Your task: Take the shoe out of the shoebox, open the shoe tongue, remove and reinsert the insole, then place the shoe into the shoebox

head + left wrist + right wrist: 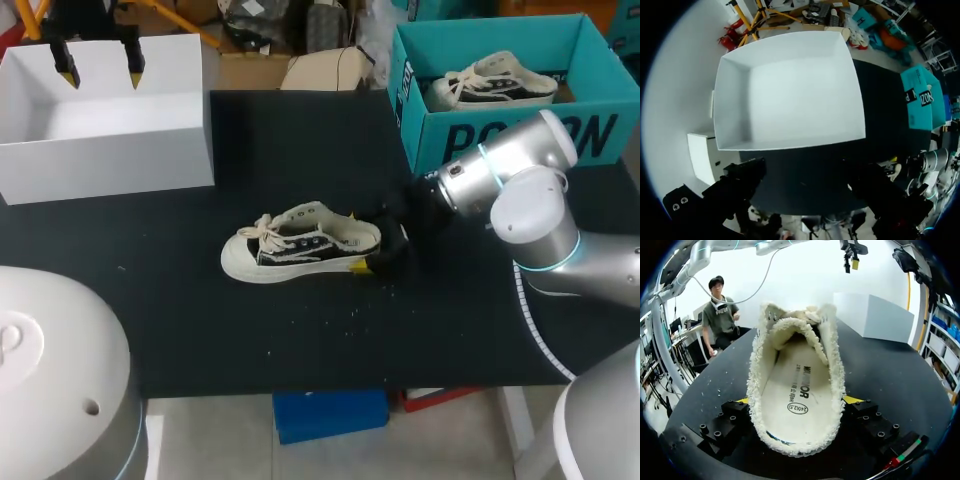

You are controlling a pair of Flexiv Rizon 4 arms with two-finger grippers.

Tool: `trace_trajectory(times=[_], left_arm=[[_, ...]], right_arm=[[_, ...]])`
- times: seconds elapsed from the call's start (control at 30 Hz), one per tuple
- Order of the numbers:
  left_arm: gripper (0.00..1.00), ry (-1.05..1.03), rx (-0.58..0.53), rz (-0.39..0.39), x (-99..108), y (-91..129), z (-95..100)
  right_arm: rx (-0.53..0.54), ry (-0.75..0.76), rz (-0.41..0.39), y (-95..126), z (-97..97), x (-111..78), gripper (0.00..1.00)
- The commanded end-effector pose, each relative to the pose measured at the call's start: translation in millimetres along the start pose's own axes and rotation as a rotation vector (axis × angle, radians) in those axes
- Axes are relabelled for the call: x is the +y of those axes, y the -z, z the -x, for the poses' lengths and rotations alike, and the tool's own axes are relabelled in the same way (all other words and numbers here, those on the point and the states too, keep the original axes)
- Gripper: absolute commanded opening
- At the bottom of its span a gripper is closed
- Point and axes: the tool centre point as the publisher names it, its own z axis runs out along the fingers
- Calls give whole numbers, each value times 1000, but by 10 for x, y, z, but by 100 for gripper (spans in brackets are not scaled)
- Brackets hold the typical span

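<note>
Right gripper (797, 400) clasps the shoe (300, 243) by its heel mid-table; far left, left gripper (100, 72) hangs wide open over white shoebox (110, 150).

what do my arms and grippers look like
Right arm: rounded silver-grey links, thin cyan rings at the joints, black wrist. Left arm: a pale grey rounded shell. Left gripper and right gripper: black fingers, yellow tips; the right's finger blocks show screw heads.

Robotics lab: left arm (50, 380) and right arm (540, 215) at a black table (300, 340), white box (100, 160) far left, teal shoebox (450, 150) far right
</note>
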Motion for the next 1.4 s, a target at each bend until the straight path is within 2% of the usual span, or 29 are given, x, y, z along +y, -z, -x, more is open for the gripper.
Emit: trace_trajectory(times=[0.03, 0.2, 0.33, 0.37, 0.4, 0.47, 0.97, 1.03, 1.17, 1.3, 1.37, 1.4], left_arm=[[100, 8, -172, -78, 158, 237, -400], [100, -299, -124, -197, 418, 193, -787], [100, -611, -32, -248, 584, 145, -950], [100, -678, 8, -250, 606, 137, -967], [100, -817, 138, -225, 648, 137, -973], [100, -884, 178, -181, 605, 104, -963], [100, -884, 178, -181, 605, 104, -963], [100, -816, 149, -134, 622, 112, -960], [100, -659, 60, -85, 829, 74, -1130], [100, -529, 20, -42, 1043, -6, -1336], [100, -513, 32, -33, 1129, -39, -1431], [100, -524, 75, -34, 1175, -40, -1486]], right_arm=[[1, -1, -1, -63, 1, -32, 0], [1, -1, -1, -63, 1, -32, 0], [1, -1, -1, -63, 1, -32, 0], [1, -1, -1, -63, 1, -32, 0], [1, -1, -1, -63, 1, -32, 0], [1, -1, -1, -63, 1, -32, 0], [1, -1, -1, -63, 1, -32, 0], [1, -1, -1, -63, 1, -32, 0], [1, -1, -1, -63, 1, -32, 0], [1, -1, -1, -63, 1, -32, 0], [1, -1, -1, -63, 1, -32, 0], [1, -1, -1, -63, 1, -32, 0]])
